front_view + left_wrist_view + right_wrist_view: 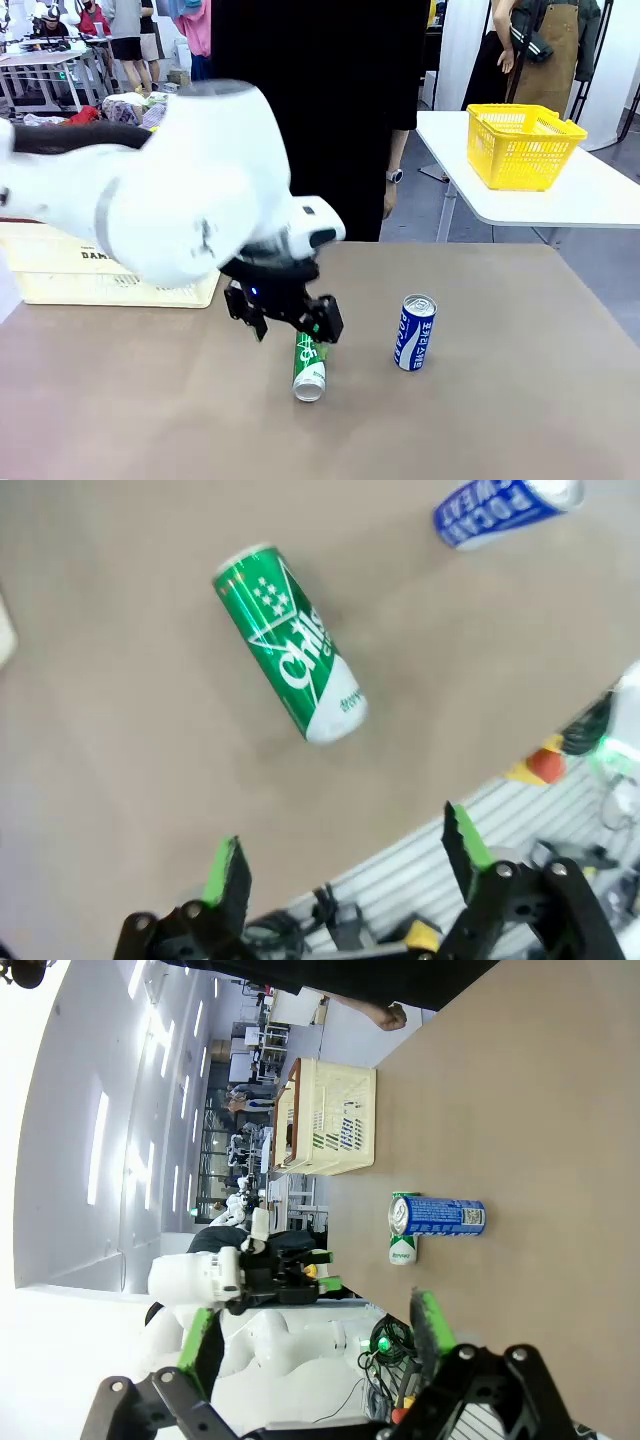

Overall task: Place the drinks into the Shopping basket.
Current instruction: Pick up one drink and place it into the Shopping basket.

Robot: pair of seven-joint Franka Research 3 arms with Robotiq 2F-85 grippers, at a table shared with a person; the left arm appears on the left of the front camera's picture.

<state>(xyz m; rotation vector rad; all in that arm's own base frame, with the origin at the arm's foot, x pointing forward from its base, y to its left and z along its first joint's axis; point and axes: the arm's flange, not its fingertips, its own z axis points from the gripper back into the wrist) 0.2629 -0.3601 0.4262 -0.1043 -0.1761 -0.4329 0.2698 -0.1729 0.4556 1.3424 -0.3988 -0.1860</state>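
Note:
A green can [309, 367] with white print lies on its side on the brown table, its silver end toward the near edge. My left gripper [292, 324] is moving well above the table, open and holding nothing. In the left wrist view the green can [290, 660] lies ahead of the open left gripper [345, 865], clear of both pads. A blue can [415, 332] stands upright to the right of it, also seen as the blue can [505, 502]. The cream Shopping basket [100, 272] sits at the table's left, partly behind my left arm. My right gripper [315, 1335] is open and empty, far from the blue can [440, 1216].
A person in black stands at the far edge of the table, one hand [391, 196] hanging down. A yellow mesh basket [522, 145] rests on a separate white table at back right. The brown table [520, 400] is bare at the right and the front.

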